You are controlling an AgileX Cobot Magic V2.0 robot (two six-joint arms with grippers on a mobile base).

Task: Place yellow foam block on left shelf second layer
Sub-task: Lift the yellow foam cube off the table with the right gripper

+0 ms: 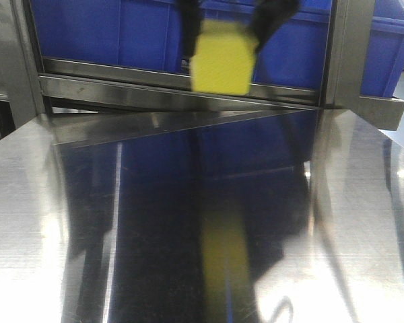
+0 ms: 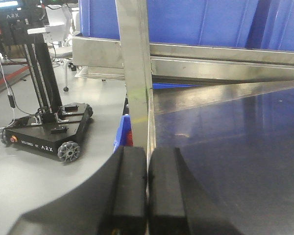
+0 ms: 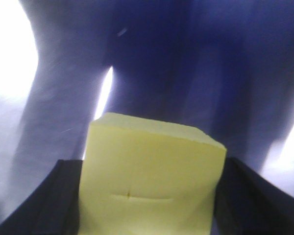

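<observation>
While poised low at the left edge of the steel table (image 2: 235,147), pads pressed together with nothing between them: left gripper (image 2: 147,196), facing an upright shelf post (image 2: 134,73), black wheeled base (image 2: 44,134) parked on the floor beyond. Further right, above the middle of the table and clear of its surface: yellow foam block (image 1: 221,67), clamped between the dark fingers (image 1: 187,27) of the right gripper (image 1: 222,47), hanging just in front of the shelf rail (image 1: 121,87) and the blue bins (image 1: 108,30) behind. Seen from the right wrist: seated squarely, both side faces gripped, a faint crease across the near face. Step in hand, by the look of things: carrying towards the shelf, not yet placing. Target layer not identifiable from these views. To do well: hold the clamp firm but no harder, foam likely to squash and spring; keep the cube level; lift clear of the rail's front lip before moving inward; steer towards the left shelf, away from the bin walls and the right-hand post (image 1: 350,54); lower to a flat rest on the layer, then part the fingers and draw straight back without dragging the foam. Block and fingers blurred in the front view, fine contact hard to judge
</observation>
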